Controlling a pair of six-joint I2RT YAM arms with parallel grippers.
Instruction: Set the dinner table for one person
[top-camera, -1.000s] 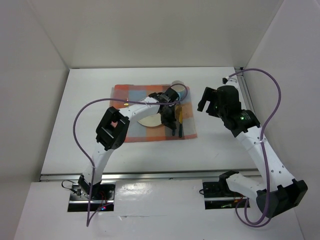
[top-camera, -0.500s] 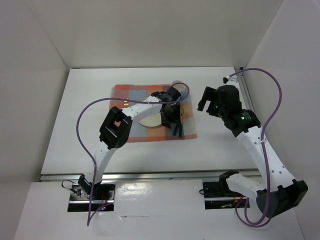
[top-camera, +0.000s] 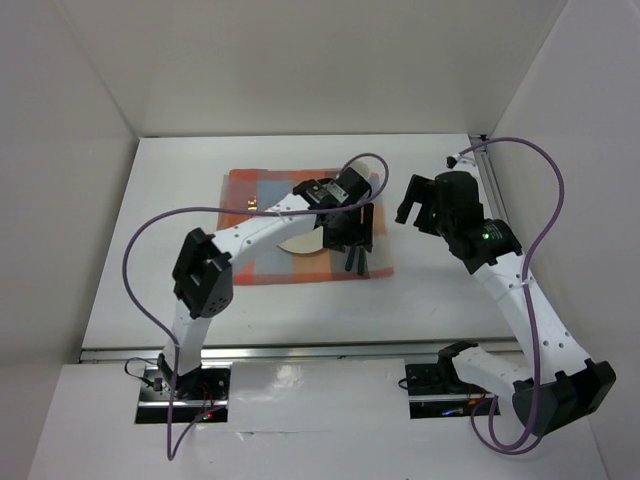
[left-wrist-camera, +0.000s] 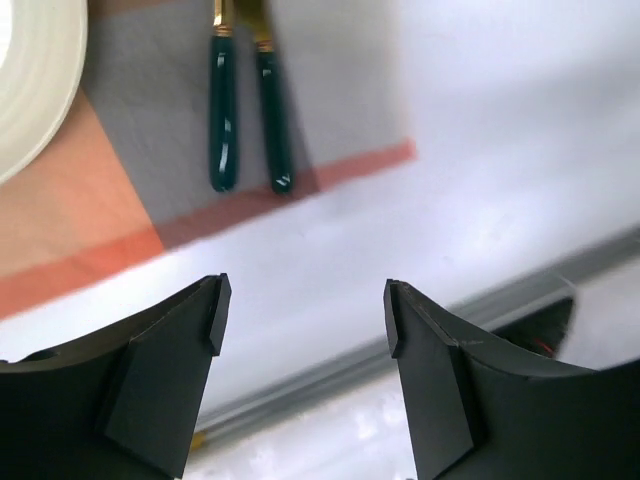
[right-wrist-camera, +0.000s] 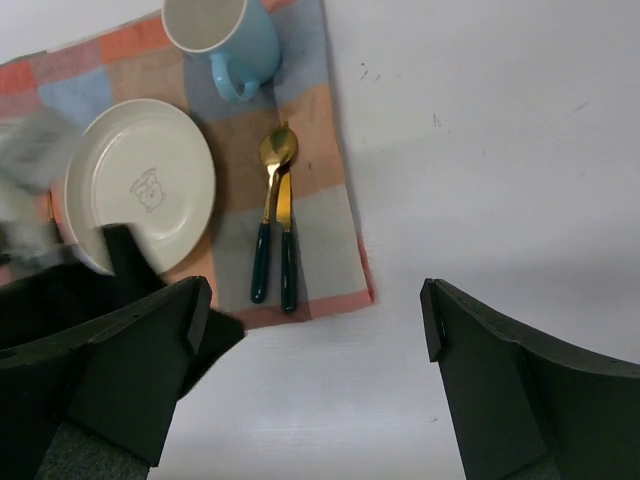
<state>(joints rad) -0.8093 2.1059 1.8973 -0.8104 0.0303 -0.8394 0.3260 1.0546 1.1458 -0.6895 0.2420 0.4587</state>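
Lying parallel on checked cloth mat (right-wrist-camera: 320, 250), green-handled cutlery (right-wrist-camera: 260, 265); left fingers (left-wrist-camera: 165, 375) and right fingers (right-wrist-camera: 510, 390) spread, empty.

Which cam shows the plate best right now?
Right wrist: nearly the whole plate shows, printed centre included. Left wrist catches only a sliver of its rim at the top left corner. In top external it is mostly hidden under the left arm.

Your worktop (top-camera: 430, 290) is a large, plain white rectangle lying flat, with aluminium rails along its near and right edges.
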